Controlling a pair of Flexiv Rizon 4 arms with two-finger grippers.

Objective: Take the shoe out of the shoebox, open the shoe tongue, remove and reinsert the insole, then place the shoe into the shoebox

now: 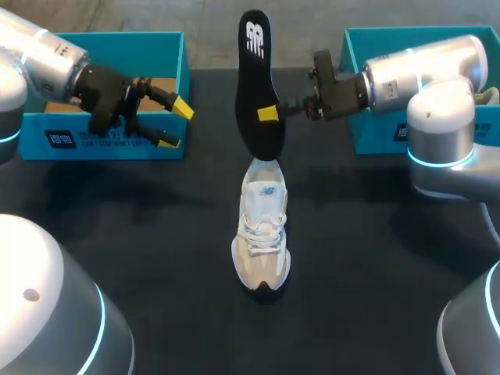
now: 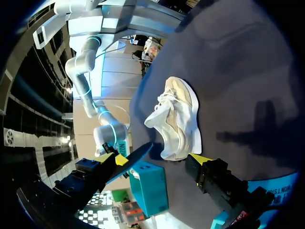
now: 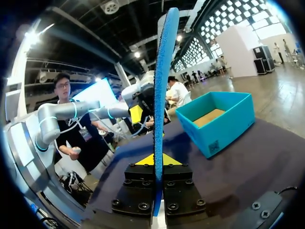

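Insole hold: the insole (image 1: 256, 78) is held upright by the right gripper (image 1: 268, 114), pinched in its lower part. Its lower end is just above the shoe's heel opening, probably so that it can be steered straight down into the shoe.
Right jaws: they are clenched on the insole. In the right wrist view the insole is seen edge-on between the two fingers, gripped from both sides.
Left gripper: the left gripper (image 1: 173, 123) is held well apart from the shoe, above the front wall of the left shoebox (image 1: 101, 144). Its jaws are spread wide with nothing in them. It is in motion.
Shoe position: the shoe (image 1: 262, 234) stands on its sole in the middle of the table (image 1: 391, 273), outside both boxes. Its toe is turned toward the robot and its heel toward the insole.
Right shoebox: the right shoebox (image 1: 375, 117) is set behind the right arm, at the table's far side.
Shoe look: a pale sneaker in white and cream is seen, with white laces threaded, a dark toe edge and a thick light sole.
Insole look: a black top face with a white mark near the upper end is shown. In the right wrist view the edge looks blue.
Step judged: the insole stage is under way. It cannot be told whether the lower end is already inside the shoe.
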